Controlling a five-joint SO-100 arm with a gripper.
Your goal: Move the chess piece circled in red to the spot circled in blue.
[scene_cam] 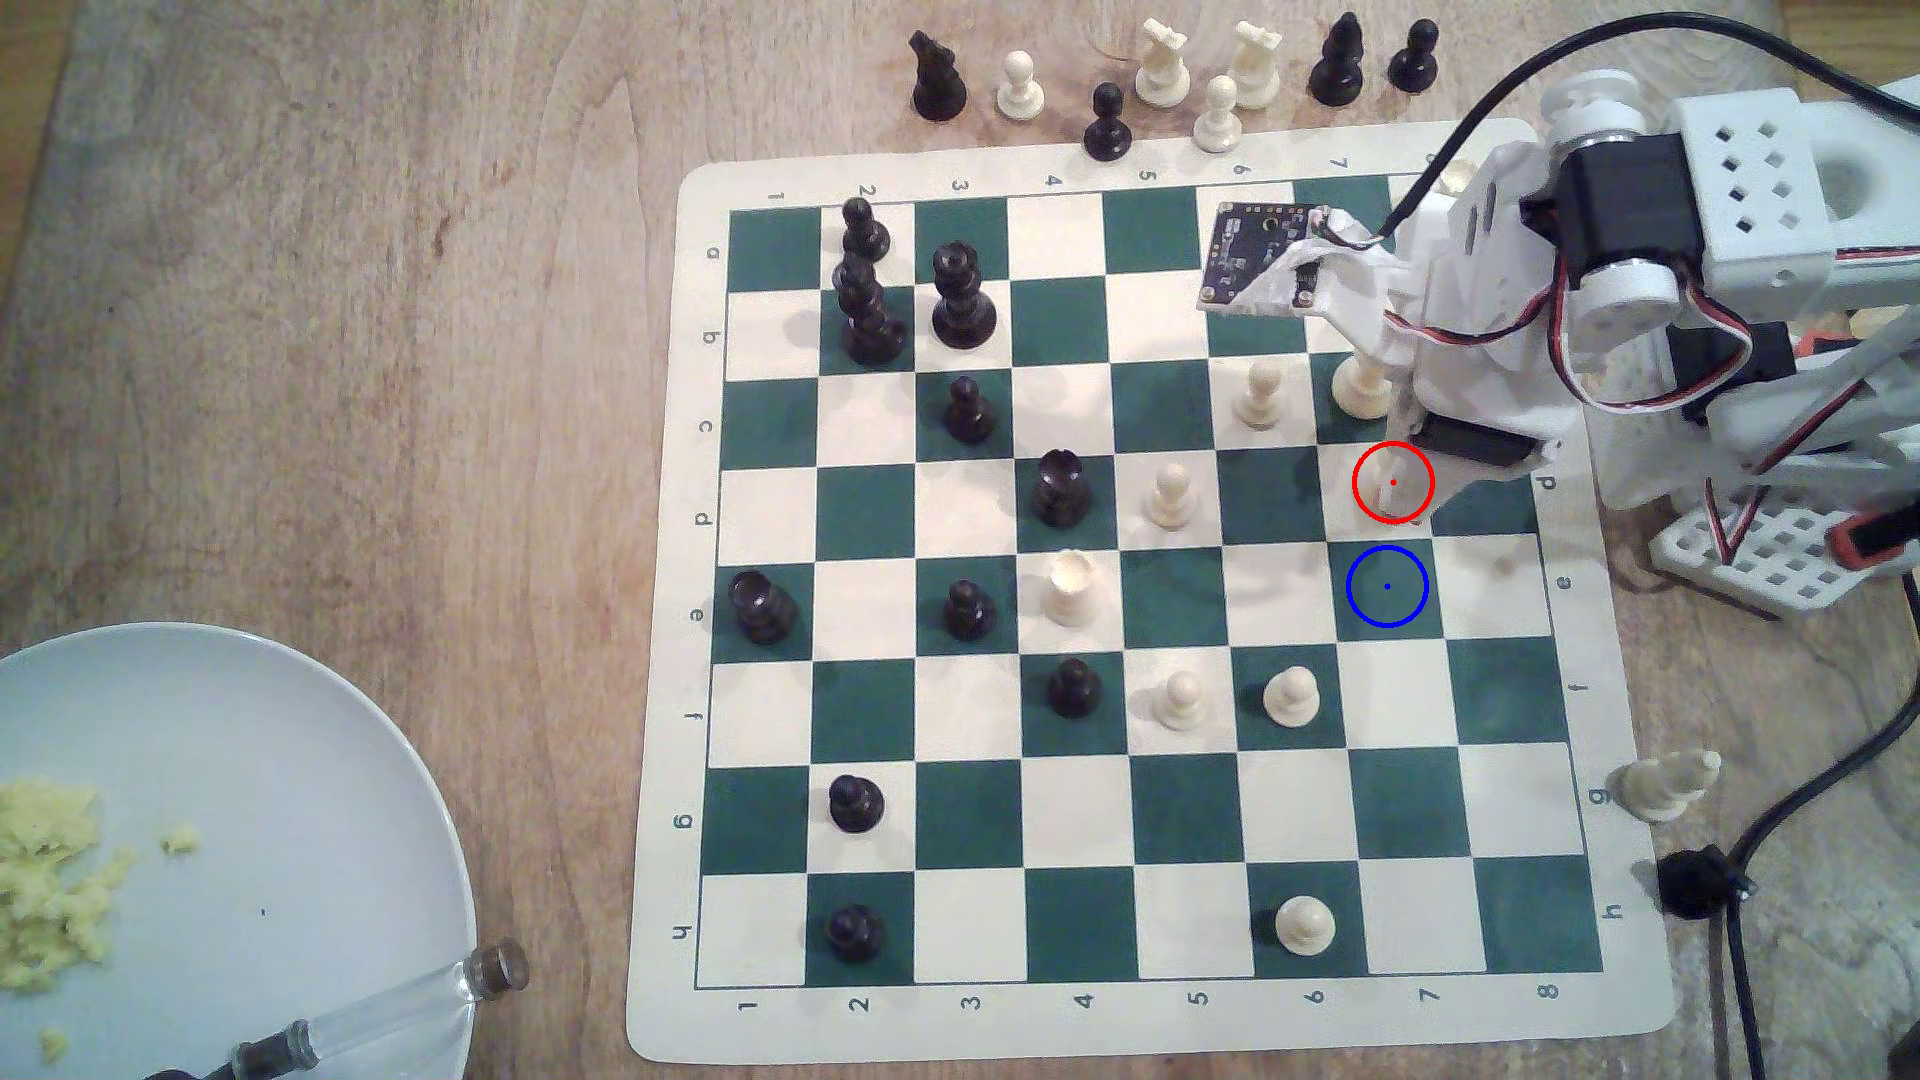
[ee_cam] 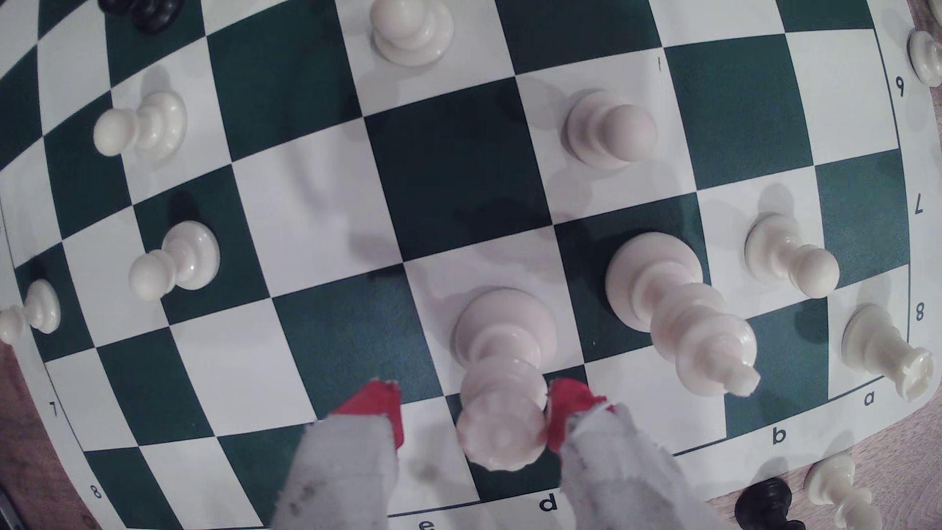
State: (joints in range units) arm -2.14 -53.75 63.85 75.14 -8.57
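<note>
Cream-white plastic chess piece with flared cup top (ee_cam: pixel 502 407) stands on red-circled square, between parted red-tipped gripper (ee_cam: pixel 471 415); one tip touching, not clamped. Blue-circled dark green square (scene_cam: pixel 1387 587) adjacent, vacant. Grasp, transfer outstanding.

You saw the gripper (ee_cam: pixel 471 415) at the lower centre of the frame, jaws apart around the chess piece (ee_cam: pixel 502 372). One red-tipped finger (ee_cam: pixel 566 413) touched its flared top; the other stood just clear. A taller cream piece (ee_cam: pixel 678 316) stood just beside it.
</note>
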